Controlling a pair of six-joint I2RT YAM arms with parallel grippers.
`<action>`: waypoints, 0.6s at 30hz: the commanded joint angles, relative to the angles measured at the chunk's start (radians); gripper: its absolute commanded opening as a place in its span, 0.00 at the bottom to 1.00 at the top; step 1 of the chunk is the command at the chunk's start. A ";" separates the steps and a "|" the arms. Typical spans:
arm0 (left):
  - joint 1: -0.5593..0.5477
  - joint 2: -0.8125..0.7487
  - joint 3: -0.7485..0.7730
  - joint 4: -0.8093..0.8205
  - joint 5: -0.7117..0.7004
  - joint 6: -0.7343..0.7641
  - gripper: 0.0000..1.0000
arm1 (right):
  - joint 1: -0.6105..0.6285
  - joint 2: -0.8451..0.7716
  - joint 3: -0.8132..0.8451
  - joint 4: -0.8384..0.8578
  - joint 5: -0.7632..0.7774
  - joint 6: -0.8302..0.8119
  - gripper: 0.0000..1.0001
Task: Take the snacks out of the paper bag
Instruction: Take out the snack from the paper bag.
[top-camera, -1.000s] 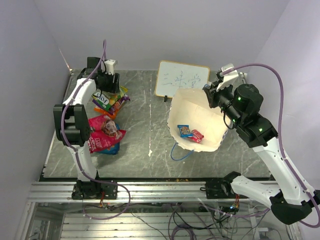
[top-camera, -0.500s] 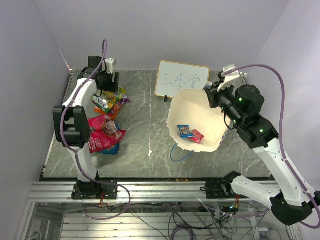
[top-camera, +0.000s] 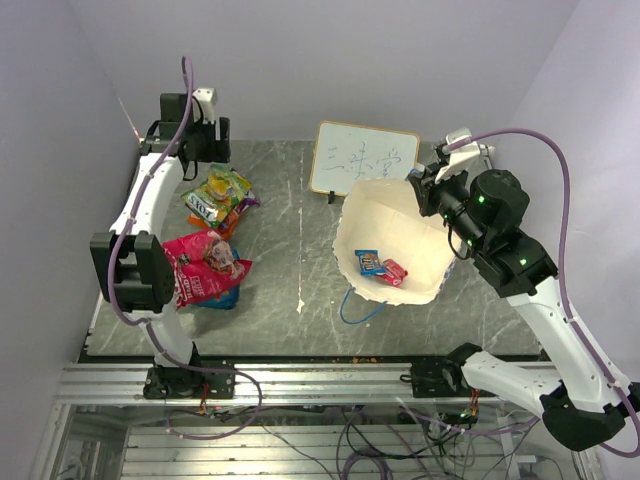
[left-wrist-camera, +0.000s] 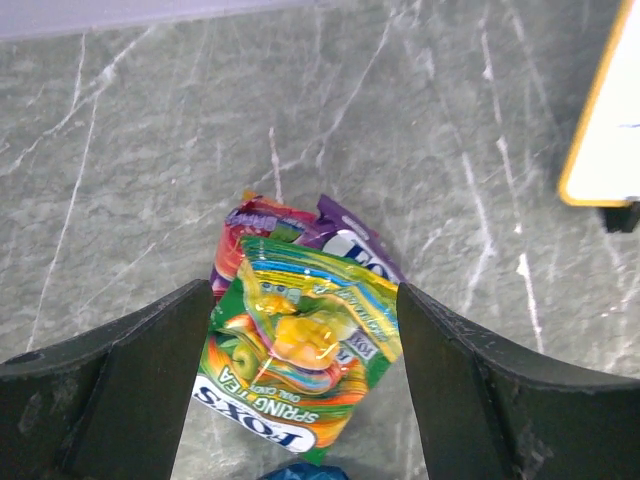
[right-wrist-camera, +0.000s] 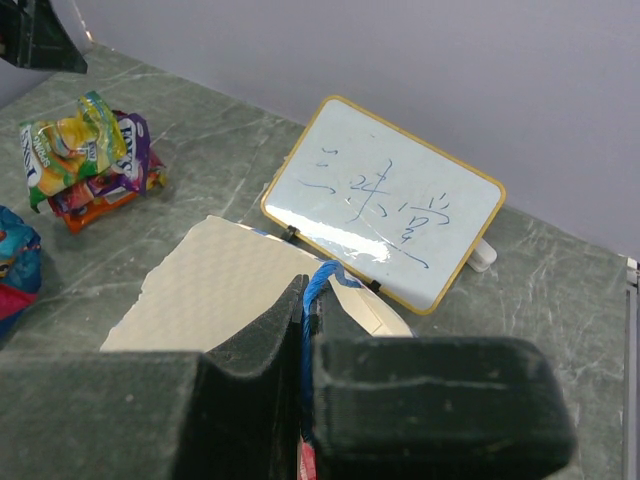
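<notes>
The signboard (left-wrist-camera: 605, 130) is cut off by the left wrist view's right edge; the purple packet (left-wrist-camera: 350, 240) is largely covered by the yellow-green packet (left-wrist-camera: 300, 350). The paper bag (right-wrist-camera: 215, 290) is partly hidden by the right gripper (right-wrist-camera: 308, 310).

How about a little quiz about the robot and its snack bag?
1. True or false: the paper bag is empty.
2. Which one is open: A, the left gripper, or B, the right gripper?
3. How many snacks lie inside the bag?
Key: 1 false; 2 A; 3 two, one blue and one pink-red.
</notes>
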 joint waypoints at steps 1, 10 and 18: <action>-0.052 -0.077 -0.013 0.054 0.041 -0.098 0.84 | 0.001 -0.009 0.005 0.031 0.004 0.000 0.00; -0.257 -0.270 -0.128 0.173 0.082 -0.228 0.82 | 0.001 -0.046 0.017 0.005 -0.233 -0.101 0.00; -0.374 -0.493 -0.328 0.239 0.144 -0.390 0.80 | 0.001 -0.031 -0.044 -0.058 -0.816 0.061 0.00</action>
